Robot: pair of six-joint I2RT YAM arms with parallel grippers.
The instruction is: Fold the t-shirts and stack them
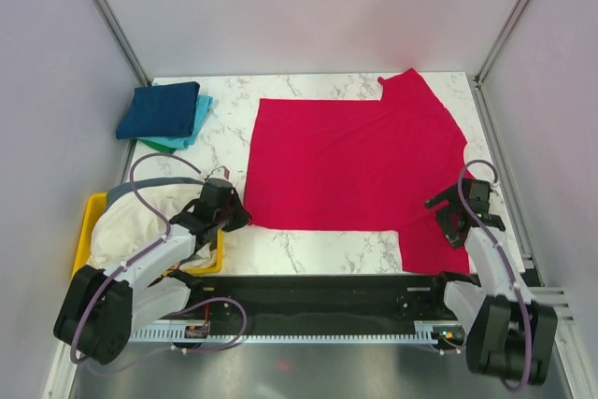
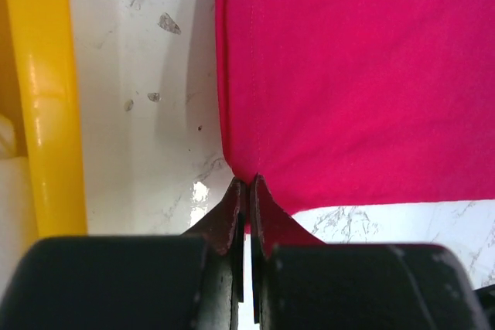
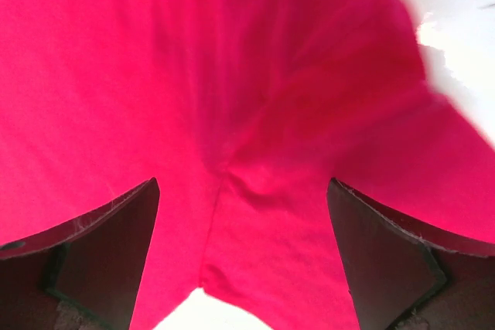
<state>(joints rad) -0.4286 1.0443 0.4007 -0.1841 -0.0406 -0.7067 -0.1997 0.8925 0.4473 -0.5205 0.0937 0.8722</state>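
A red t-shirt (image 1: 355,161) lies spread flat on the marble table. My left gripper (image 1: 232,216) is shut on its near left corner, and the left wrist view shows the fingertips (image 2: 259,195) pinched on the red hem (image 2: 348,75). My right gripper (image 1: 458,217) is open over the shirt's near right sleeve; the right wrist view shows red cloth (image 3: 255,113) between the spread fingers (image 3: 116,237), not gripped. A stack of folded shirts, dark blue (image 1: 159,109) on teal on green, lies at the back left.
A yellow bin (image 1: 93,217) with white and grey shirts (image 1: 140,217) stands at the near left, next to my left arm; its yellow rim (image 2: 50,98) shows in the left wrist view. Grey walls and metal posts enclose the table.
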